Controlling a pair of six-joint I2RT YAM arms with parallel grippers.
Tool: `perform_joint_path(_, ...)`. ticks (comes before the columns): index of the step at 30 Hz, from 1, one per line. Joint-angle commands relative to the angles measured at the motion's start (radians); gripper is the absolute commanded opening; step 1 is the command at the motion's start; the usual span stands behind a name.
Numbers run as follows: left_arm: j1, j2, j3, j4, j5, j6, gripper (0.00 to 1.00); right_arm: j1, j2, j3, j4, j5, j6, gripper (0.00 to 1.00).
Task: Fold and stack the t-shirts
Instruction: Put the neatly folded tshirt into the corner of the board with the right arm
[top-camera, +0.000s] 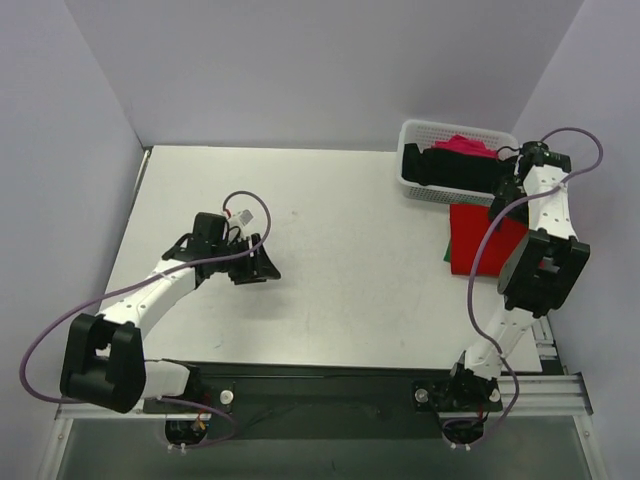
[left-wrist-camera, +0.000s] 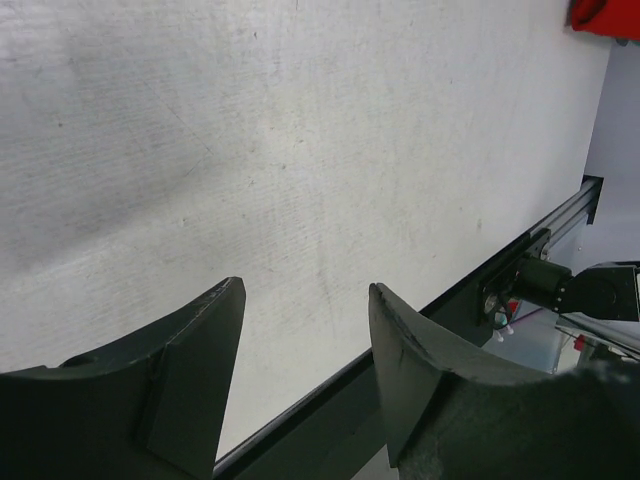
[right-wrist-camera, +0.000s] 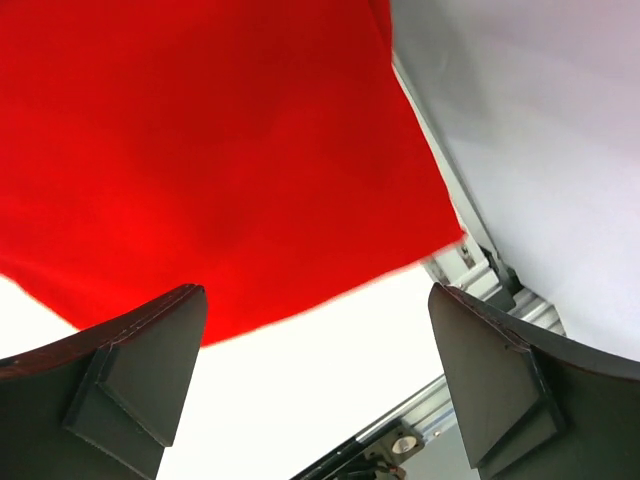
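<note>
One green t-shirt (top-camera: 449, 248), overhead only.

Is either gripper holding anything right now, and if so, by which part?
Nothing is held. The left gripper is open over the table, and the right gripper is open above the red t-shirt, with no cloth between its fingers.

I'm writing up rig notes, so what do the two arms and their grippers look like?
The left arm and right arm are white shells with bulky black joint housings, each trailed by a looping purple cable. The left gripper and right gripper are matte black, with two broad wedge-shaped fingers.
</note>
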Motion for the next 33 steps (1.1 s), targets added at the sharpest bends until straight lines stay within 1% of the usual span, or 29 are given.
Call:
perform_joint_path(1,0.004,-0.086,0.038,-0.035,-0.06,-0.009,0.63,0.015,-0.205,-0.077,0.041,0.06,0.03,1.0)
perform_joint_path(3,0.004,-0.118,0.032,-0.04,-0.08,-0.021,0.64,0.031,-0.262,-0.155,0.068,0.048,0.032,1.0)
perform_joint_path(5,0.004,-0.166,0.024,-0.052,-0.116,-0.03,0.66,0.041,-0.358,-0.212,0.104,0.009,0.038,1.0)
perform_joint_path(6,0.004,-0.198,0.013,-0.055,-0.129,-0.032,0.66,0.055,-0.429,-0.278,0.117,-0.006,0.038,1.0)
perform_joint_path(8,0.004,-0.228,0.006,-0.071,-0.166,-0.042,0.67,0.072,-0.506,-0.344,0.157,-0.056,0.045,1.0)
perform_joint_path(9,0.004,-0.256,-0.001,-0.075,-0.188,-0.044,0.67,0.093,-0.58,-0.399,0.171,-0.072,0.044,1.0)
perform_joint_path(14,0.004,-0.356,-0.022,-0.117,-0.285,-0.068,0.68,0.198,-0.809,-0.573,0.223,-0.103,0.056,1.0)
perform_joint_path(15,0.004,-0.389,-0.028,-0.12,-0.308,-0.071,0.69,0.216,-0.887,-0.606,0.228,-0.142,0.064,1.0)
perform_joint_path(17,0.006,-0.422,-0.045,-0.123,-0.331,-0.082,0.69,0.247,-0.964,-0.703,0.249,-0.207,0.1,1.0)
perform_joint_path(18,0.006,-0.449,-0.05,-0.126,-0.359,-0.085,0.7,0.253,-1.039,-0.737,0.257,-0.259,0.116,1.0)
perform_joint_path(19,0.006,-0.462,-0.054,-0.135,-0.373,-0.087,0.7,0.267,-1.076,-0.81,0.268,-0.305,0.127,1.0)
perform_joint_path(21,0.006,-0.497,-0.06,-0.152,-0.4,-0.091,0.72,0.276,-1.18,-0.876,0.292,-0.342,0.159,1.0)
perform_joint_path(24,0.006,-0.54,-0.071,-0.177,-0.457,-0.095,0.74,0.285,-1.291,-0.994,0.302,-0.391,0.174,1.0)
perform_joint_path(26,0.006,-0.564,-0.086,-0.183,-0.474,-0.093,0.75,0.287,-1.328,-1.056,0.299,-0.411,0.176,1.0)
perform_joint_path(30,0.006,-0.618,-0.094,-0.204,-0.523,-0.095,0.77,0.288,-1.386,-1.105,0.297,-0.413,0.177,1.0)
perform_joint_path(33,0.006,-0.649,-0.094,-0.226,-0.541,-0.101,0.78,0.288,-1.388,-1.101,0.302,-0.396,0.18,1.0)
